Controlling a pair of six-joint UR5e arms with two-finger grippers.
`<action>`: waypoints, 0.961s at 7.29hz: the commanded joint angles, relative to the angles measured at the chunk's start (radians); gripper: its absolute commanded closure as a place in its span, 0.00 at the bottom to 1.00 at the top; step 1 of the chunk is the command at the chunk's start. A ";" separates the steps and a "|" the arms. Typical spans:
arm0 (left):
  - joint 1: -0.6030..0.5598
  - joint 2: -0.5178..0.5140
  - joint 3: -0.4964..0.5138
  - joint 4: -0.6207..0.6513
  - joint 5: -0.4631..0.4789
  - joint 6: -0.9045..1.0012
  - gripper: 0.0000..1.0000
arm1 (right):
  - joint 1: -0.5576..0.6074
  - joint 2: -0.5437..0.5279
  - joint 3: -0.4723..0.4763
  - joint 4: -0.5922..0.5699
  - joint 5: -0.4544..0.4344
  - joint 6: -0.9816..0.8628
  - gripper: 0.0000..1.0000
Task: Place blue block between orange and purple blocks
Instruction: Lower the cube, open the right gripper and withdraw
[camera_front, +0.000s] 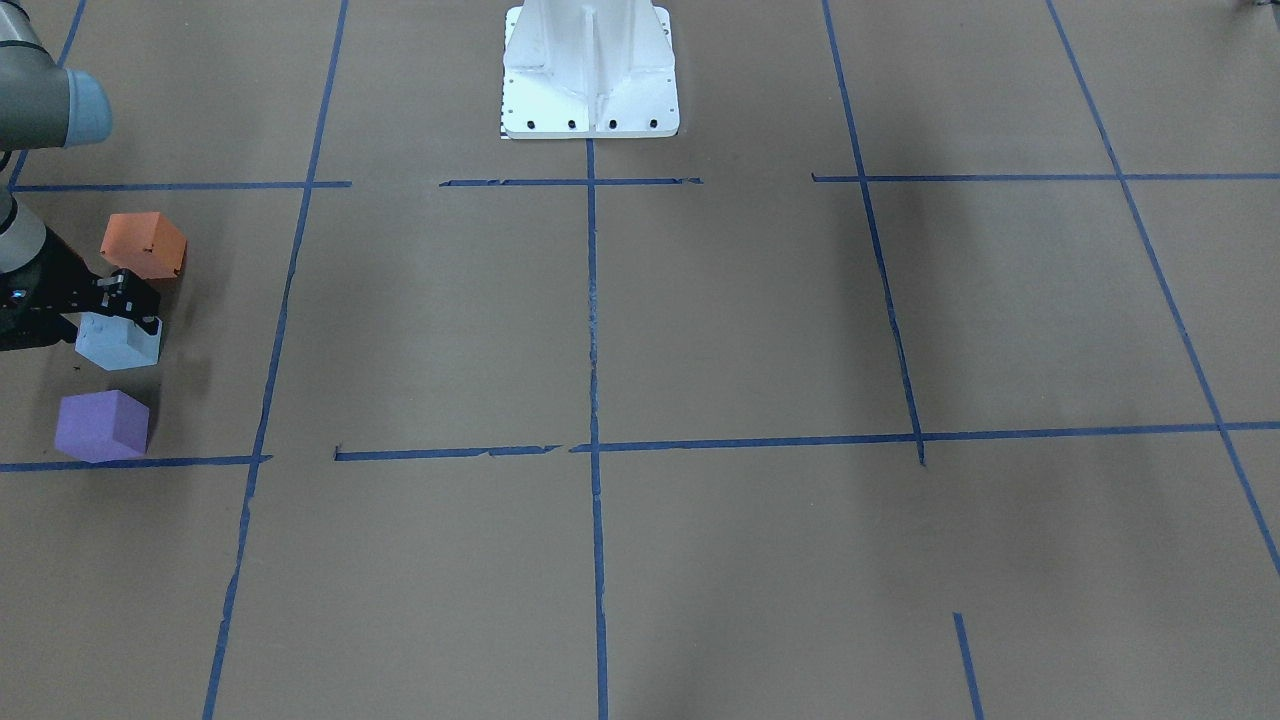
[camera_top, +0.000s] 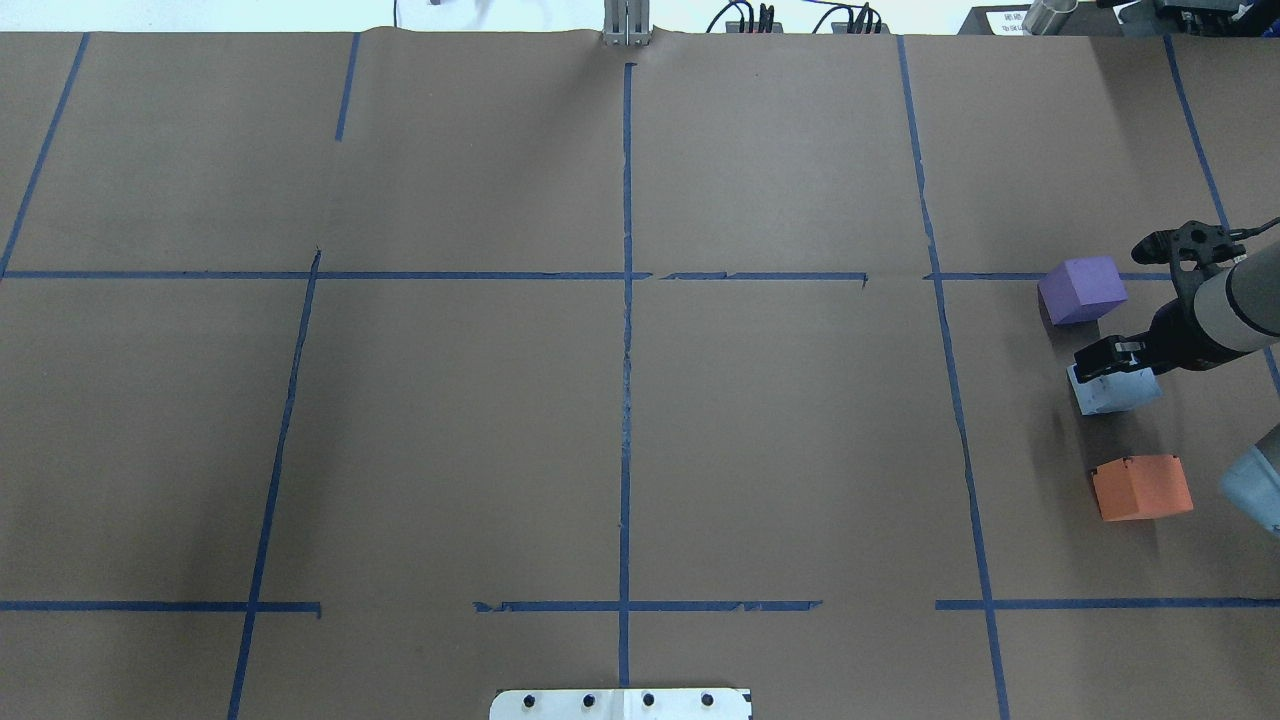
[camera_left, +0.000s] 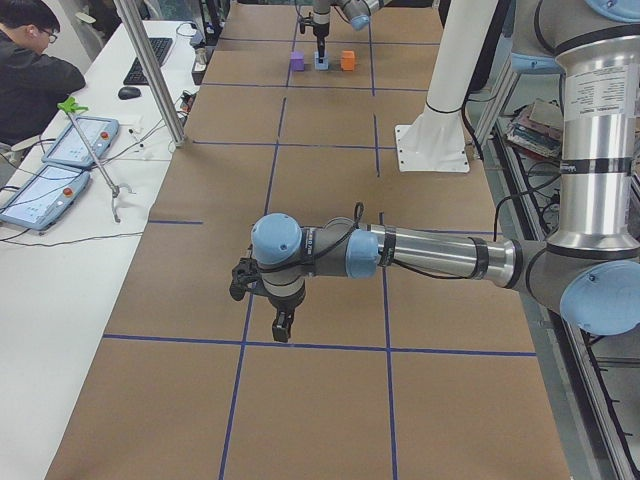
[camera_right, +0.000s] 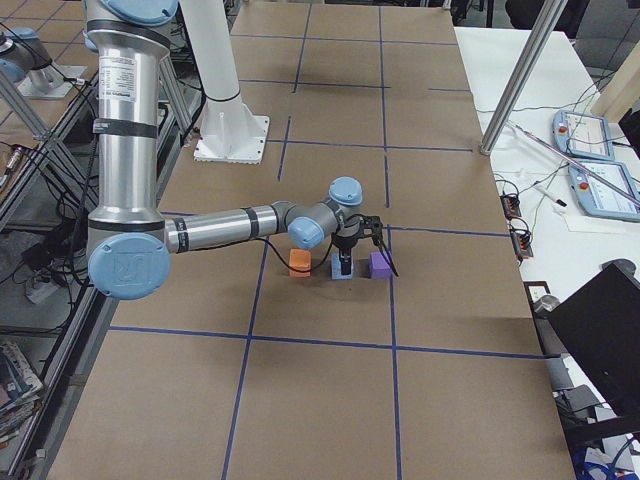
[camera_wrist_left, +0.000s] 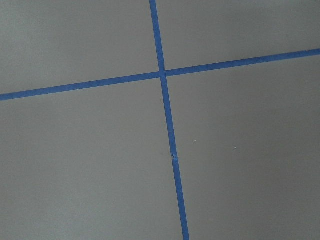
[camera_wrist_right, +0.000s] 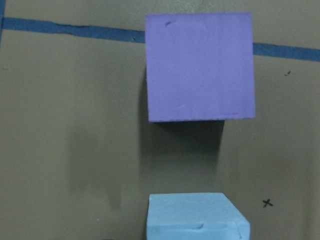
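The light blue block (camera_top: 1113, 390) rests on the table between the purple block (camera_top: 1082, 289) and the orange block (camera_top: 1141, 487), all in one row at the robot's far right. My right gripper (camera_top: 1108, 360) is low over the blue block, its fingers straddling the top and opening. In the front-facing view the same gripper (camera_front: 126, 305) sits on the blue block (camera_front: 118, 342), with the orange block (camera_front: 144, 245) and the purple block (camera_front: 102, 425) on either side. The right wrist view shows the purple block (camera_wrist_right: 200, 67) beyond the blue block (camera_wrist_right: 197, 217). My left gripper (camera_left: 280, 322) hangs above bare table; I cannot tell whether it is open or shut.
The table is covered in brown paper with a grid of blue tape lines (camera_top: 627, 300). The white robot base (camera_front: 590, 70) stands at the middle of the robot's edge. A person (camera_left: 35, 60) sits at a side desk with tablets, off the table.
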 joint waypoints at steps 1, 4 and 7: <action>0.000 -0.001 -0.001 0.000 0.000 0.000 0.00 | 0.103 -0.002 0.029 -0.033 0.083 -0.014 0.00; 0.000 0.000 -0.009 0.000 0.000 0.000 0.00 | 0.331 -0.005 0.037 -0.225 0.140 -0.392 0.00; 0.000 0.000 -0.009 0.000 0.000 0.002 0.00 | 0.589 -0.009 0.112 -0.604 0.158 -0.853 0.00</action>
